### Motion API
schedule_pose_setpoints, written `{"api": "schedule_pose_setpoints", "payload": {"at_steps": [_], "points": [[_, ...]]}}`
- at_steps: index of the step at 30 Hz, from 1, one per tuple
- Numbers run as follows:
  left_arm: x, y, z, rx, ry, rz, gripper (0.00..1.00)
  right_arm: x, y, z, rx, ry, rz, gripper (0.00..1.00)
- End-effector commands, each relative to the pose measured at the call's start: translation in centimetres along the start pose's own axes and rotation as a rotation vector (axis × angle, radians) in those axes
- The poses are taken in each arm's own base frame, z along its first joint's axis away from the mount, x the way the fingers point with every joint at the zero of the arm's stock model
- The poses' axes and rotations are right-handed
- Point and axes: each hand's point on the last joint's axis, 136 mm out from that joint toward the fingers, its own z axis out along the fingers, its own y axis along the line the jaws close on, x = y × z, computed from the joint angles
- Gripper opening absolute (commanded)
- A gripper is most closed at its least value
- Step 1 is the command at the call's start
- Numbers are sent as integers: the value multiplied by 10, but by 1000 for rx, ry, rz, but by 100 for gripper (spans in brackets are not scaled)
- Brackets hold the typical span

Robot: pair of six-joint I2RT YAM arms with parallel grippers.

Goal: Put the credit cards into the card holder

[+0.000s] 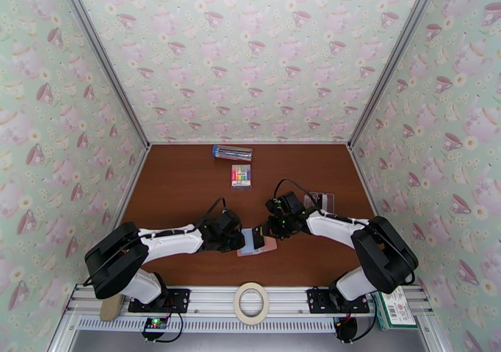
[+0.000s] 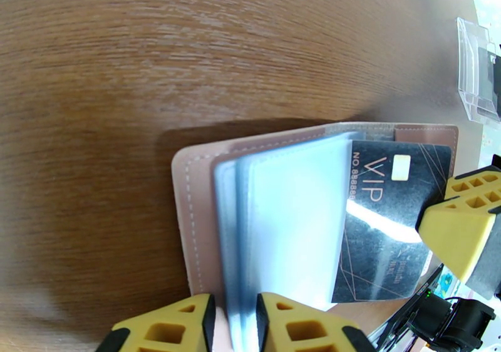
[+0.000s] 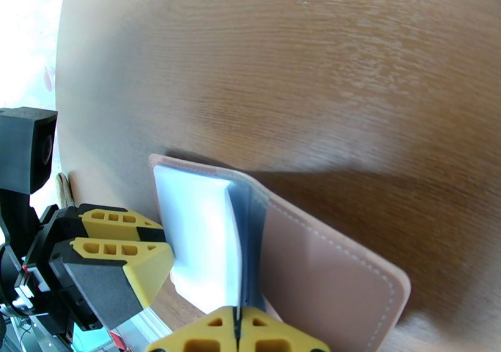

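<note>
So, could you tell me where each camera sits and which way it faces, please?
Top external: above and behind the arm bases, looking down on the table; both arms, left hand and right hand at the card holder.
Left wrist: on the left arm, low over the open card holder; own fingers at bottom.
Right wrist: on the right arm, facing the holder's pink cover; own shut fingers at bottom.
Shared: both wrist views show the card holder and the opposite hand.
</note>
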Motion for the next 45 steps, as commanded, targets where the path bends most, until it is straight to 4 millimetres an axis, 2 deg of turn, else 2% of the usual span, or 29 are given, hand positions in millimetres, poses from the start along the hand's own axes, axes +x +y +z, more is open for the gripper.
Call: {"api": "schedule_pose_setpoints", "payload": {"at_steps": [1,10,14,22,45], "points": [[0,8,5,-36,5,-4,27,8,-15,6,48,26,15,0],[0,9,6,-36,7,-3,27,14,-25,8,85,49,19,0],[0,9,6,-36,6,-4,28,14,-21,10,58,49,26,0],[1,10,6,-38,9,-4,27,18,-27,13,75,68,33,0],[0,8,7,-42,13,-2,28,18,-26,21,54,99,49,0]]}}
